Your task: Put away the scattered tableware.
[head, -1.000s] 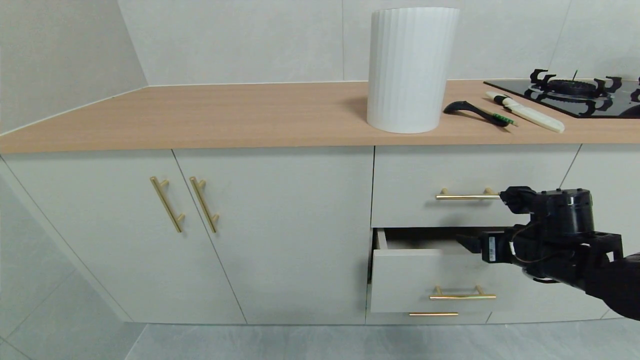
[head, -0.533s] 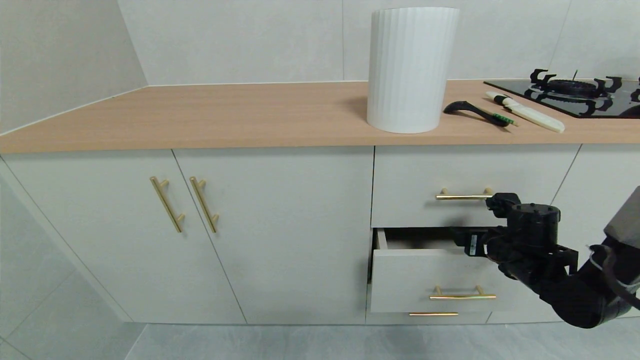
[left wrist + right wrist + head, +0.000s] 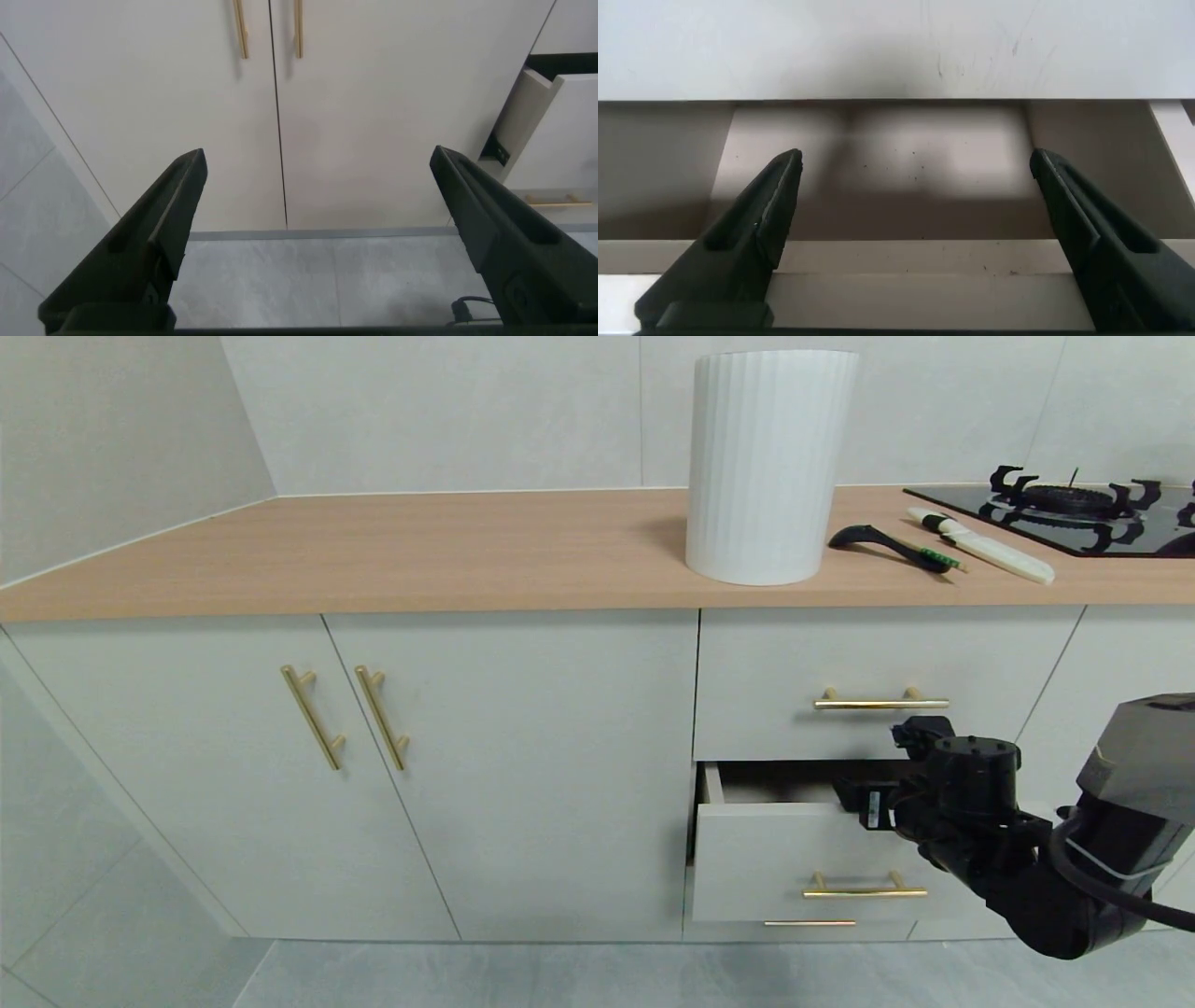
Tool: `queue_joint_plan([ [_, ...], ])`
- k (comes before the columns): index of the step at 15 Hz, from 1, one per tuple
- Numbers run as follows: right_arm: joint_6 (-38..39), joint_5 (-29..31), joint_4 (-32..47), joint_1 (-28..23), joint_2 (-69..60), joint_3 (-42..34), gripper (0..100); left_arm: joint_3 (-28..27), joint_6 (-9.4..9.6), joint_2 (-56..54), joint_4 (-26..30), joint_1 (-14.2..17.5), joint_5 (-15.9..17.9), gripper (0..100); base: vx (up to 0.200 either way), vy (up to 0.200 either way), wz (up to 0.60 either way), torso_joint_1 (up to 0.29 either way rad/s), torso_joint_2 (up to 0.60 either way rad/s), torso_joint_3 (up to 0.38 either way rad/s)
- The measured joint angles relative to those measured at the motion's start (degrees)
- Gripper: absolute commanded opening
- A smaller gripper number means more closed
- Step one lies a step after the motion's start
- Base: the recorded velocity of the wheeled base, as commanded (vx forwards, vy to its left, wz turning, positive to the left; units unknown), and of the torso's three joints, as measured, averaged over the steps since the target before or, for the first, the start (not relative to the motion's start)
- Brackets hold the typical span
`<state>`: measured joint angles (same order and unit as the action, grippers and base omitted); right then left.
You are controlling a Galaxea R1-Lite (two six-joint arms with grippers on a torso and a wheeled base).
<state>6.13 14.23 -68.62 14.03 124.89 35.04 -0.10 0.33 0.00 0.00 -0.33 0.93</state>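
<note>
risk first: clipping the front panel of the half-open drawer (image 3: 766, 859) with the right gripper (image 3: 854, 795), poised just above that panel's top edge and aimed into the hollow. lowering or pushing forward carelessly would probably shove the drawer shut or jam a fingertip on its lip. spread wide and pinching nothing, with both fingers (image 3: 747, 233) framing the drawer's bare inside in the right wrist view

also worth fearing: too shallow an opening for long pieces, so a utensil might end up across the front panel instead of inside. probably safer to pull farther out by the gold handle (image 3: 864, 889) on the drawer's face before loading anything

look for the tableware well above the drawer, on the countertop (image 3: 420, 551): a black ladle (image 3: 882, 543) and, just beside it and farther to the drawer's right, a white knife (image 3: 990, 553). both well apart from the right gripper, higher than it, past the closed upper front over the drawer. expect a thin, flat knife to be awkward to pinch off the wood and prone to slipping

note the tall white ribbed container (image 3: 766, 467) directly above the drawer, close to the ladle's bowl, easy to bump on the way up

left gripper (image 3: 318, 243): spread wide too, empty, held low before the cabinet doors well to the drawer's left
</note>
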Motion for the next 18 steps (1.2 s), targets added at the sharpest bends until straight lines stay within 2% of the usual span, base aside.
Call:
queue_joint_plan([
  [9,-0.06,-0.33,5.6,1.15,-3.73,-2.6,100,0.0,0.0,0.0,0.0,-0.02,-0.04,100,0.0,0.0,0.0,0.0,0.0,0.0],
  [11,0.0,-1.01,10.54,1.43,-6.07,-3.36,100,0.0,0.0,0.0,0.0,-0.02,-0.02,100,0.0,0.0,0.0,0.0,0.0,0.0],
  [14,-0.09,-3.61,22.37,1.65,-10.79,-4.0,100,0.0,0.02,0.0,0.0,-0.02,0.0,100,0.0,0.0,0.0,0.0,0.0,0.0],
  [18,-3.13,-6.4,34.19,1.67,-15.56,-3.89,100,0.0,0.02,0.0,0.0,-0.02,0.0,100,0.0,0.0,0.0,0.0,0.0,0.0],
])
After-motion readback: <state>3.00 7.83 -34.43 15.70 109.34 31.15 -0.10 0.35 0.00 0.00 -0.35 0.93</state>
